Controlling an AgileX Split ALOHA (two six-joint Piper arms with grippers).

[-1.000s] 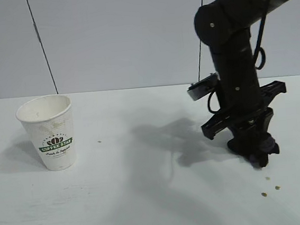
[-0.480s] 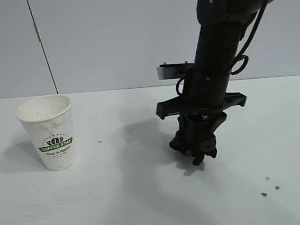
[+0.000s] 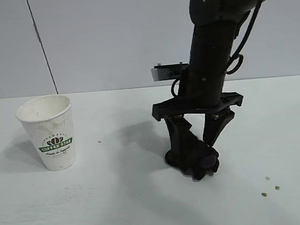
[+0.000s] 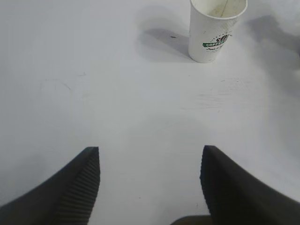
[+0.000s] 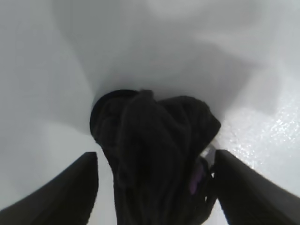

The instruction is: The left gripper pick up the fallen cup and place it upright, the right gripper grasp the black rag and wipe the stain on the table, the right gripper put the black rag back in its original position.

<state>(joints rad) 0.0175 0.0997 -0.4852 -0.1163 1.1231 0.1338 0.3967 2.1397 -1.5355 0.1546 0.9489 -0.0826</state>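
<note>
Now the right gripper (image 3: pixel 199 155) has spread its fingers, and the black rag (image 3: pixel 193 161) lies on the desk (image 3: pixel 121 200) between them, apparently released. A second earlier it was clamped on the rag farther right, by the brown specks (image 3: pixel 268 185). Judging by this, the return step is nearly done. The cup (image 3: pixel 50 131) stands upright at left; the left gripper (image 4: pixel 150 187) waits open.

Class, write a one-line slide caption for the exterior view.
Right gripper, jaws spread, stands over the black rag on the white table; the cup is upright.
</note>
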